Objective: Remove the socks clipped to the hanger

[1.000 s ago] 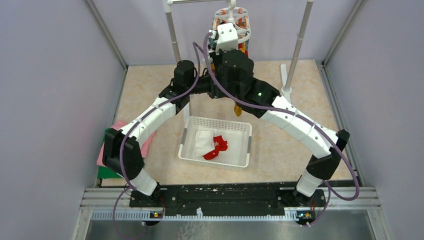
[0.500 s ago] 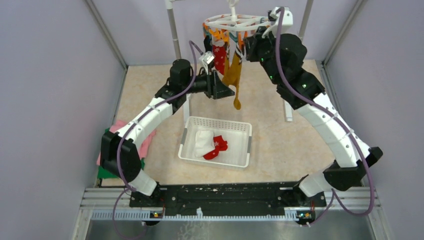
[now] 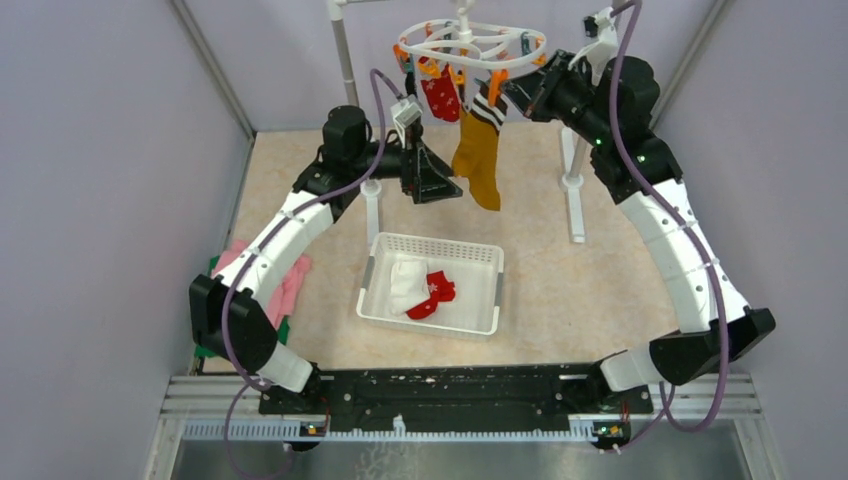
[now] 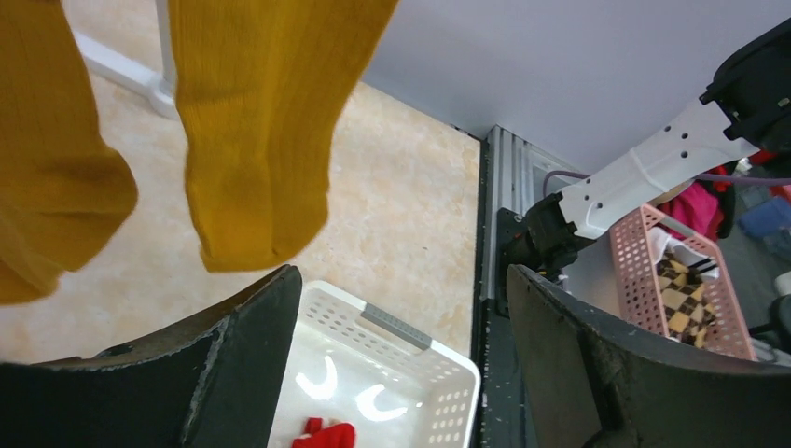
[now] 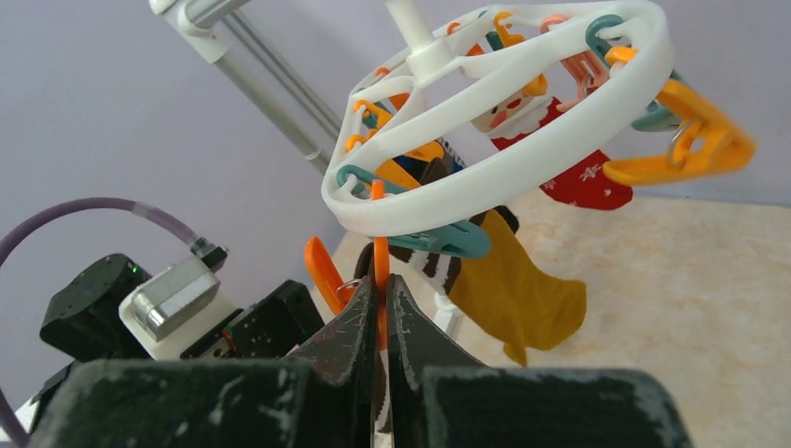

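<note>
Hanging over the far middle of the counter point(image 3: 600, 280), the hanger point(image 3: 465, 42) carries three socks that I can make out. A mustard sock point(image 3: 478, 160) is the longest, with a red sock higher up and another mustard sock beside it. The basket point(image 3: 480, 255) sits below and nearer, with a white sock point(image 3: 405, 283) and another red one in it.

The longest mustard sock hangs straight down, toe lowest. The left claw point(image 3: 436, 186) is just beside that toe on its left, released and holding nothing. From the left wrist the toe point(image 4: 252, 140) lies above the gap and left of centre, so a grasp probably needs a small rise toward it.

The right claw point(image 5: 382, 291) reaches the ring's right side from below, clenched on an orange clip point(image 5: 377, 233). That clip holds a mustard sock. By my reading, the left claw is nearer the fabric and the right nearer the clips.
</note>
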Robot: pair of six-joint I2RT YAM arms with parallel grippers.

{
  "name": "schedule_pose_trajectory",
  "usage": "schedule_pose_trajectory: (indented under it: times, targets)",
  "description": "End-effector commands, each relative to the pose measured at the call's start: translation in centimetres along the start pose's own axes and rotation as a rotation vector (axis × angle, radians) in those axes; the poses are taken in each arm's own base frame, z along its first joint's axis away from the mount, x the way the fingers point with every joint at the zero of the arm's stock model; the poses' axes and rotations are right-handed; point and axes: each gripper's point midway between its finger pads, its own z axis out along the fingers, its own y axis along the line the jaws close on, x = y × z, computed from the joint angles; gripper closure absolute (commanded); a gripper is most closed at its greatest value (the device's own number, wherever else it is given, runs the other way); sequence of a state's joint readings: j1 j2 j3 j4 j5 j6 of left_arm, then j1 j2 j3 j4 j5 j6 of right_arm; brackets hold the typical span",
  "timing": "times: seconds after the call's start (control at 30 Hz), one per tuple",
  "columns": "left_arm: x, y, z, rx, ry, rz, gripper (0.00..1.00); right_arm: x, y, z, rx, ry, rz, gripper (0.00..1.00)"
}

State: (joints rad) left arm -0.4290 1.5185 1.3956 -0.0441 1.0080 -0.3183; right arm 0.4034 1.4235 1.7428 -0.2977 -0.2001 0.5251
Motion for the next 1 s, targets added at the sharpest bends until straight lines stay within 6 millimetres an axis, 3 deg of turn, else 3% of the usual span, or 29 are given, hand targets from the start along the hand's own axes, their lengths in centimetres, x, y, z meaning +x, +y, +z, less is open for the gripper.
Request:
schedule_pose_trajectory:
  times: [0.0, 0.17, 0.33, 0.67, 0.97]
  targets:
    - [-3.8, -1.1, -0.4, 0.038, -0.037, 0.189, 0.12, -1.2, 3.4, -1.0, -0.199, 0.018, 0.067, 1.00]
    - [-5.8, -0.5, 0.4, 0.059, -0.080, 0.208, 0.11, -0.9, 4.5, -1.0, -0.279, 0.063, 0.068, 1.00]
    - [-5.7, 1.1, 0.4, 0.016, -0.087, 0.211, 0.11, -0.3, 4.2, -0.8, -0.308, 0.115, 0.093, 1.00]
    - [-7.0, 3.0, -2.1, -0.061, -0.121, 0.257, 0.13, -0.4, 4.6, -0.5, -0.380, 0.135, 0.150, 1.00]
    - [-3.7, 0.9, -0.5, 0.173, -0.056, 0.170, 0.16, -0.3, 4.7, -0.3, -0.388, 0.143, 0.165, 1.00]
